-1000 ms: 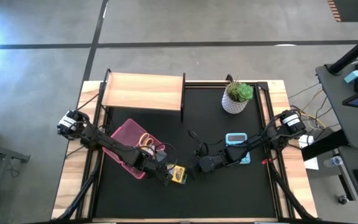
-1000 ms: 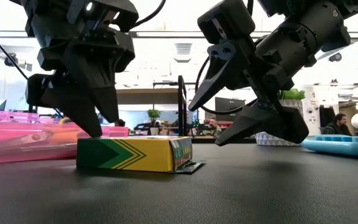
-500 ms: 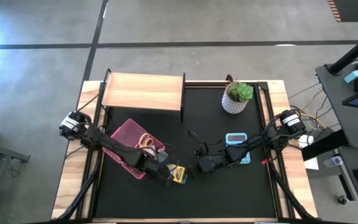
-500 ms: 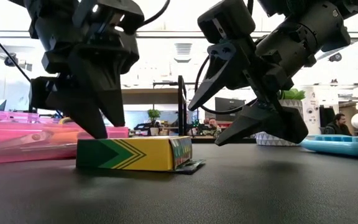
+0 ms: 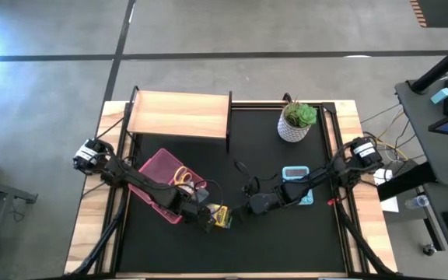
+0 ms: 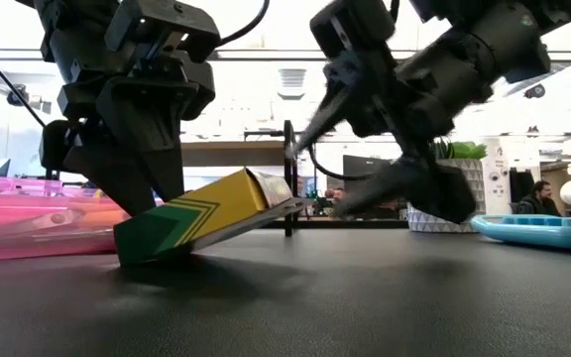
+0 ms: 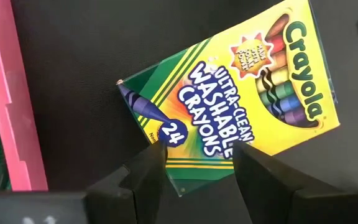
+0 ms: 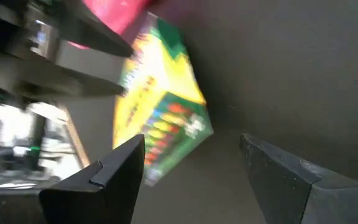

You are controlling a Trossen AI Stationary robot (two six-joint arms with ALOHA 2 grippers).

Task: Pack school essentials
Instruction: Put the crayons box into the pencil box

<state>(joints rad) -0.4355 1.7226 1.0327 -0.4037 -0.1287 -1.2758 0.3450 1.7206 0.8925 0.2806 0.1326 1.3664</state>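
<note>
The yellow-green crayon box [image 6: 201, 218] sits tilted near the table's front middle [image 5: 222, 218]. Its green end rests on the black mat and its yellow end is raised. My left gripper [image 7: 197, 168] is shut on the green end. My right gripper [image 8: 191, 162] is open just right of the raised end [image 6: 266, 188], and it is blurred. The yellow-handled scissors [image 5: 182, 175] lie in the pink case [image 5: 162, 183] behind my left arm. Pencils and the white patterned square are not visible. My left gripper pinches the crayon box at a corner of its green end [image 7: 166, 177], one finger [image 7: 145, 168] on the short end and the other [image 7: 253, 171] on the long side. It comes from above, pointing down. The green end stays on the mat and the box slopes up toward the right. My right gripper: I cannot tell whether it touches the box's raised end.
A potted plant [image 5: 296, 120] stands at the far right. A wooden shelf [image 5: 179, 113] stands at the far left. A light blue item [image 5: 295, 177] lies under my right arm. Bare black mat [image 5: 286, 241] lies in front of both grippers.
The crayon box lay flat on the mat. Now its yellow right end has tipped up while the green end stays down under my left gripper. My right gripper has moved up a little beside the raised end.
</note>
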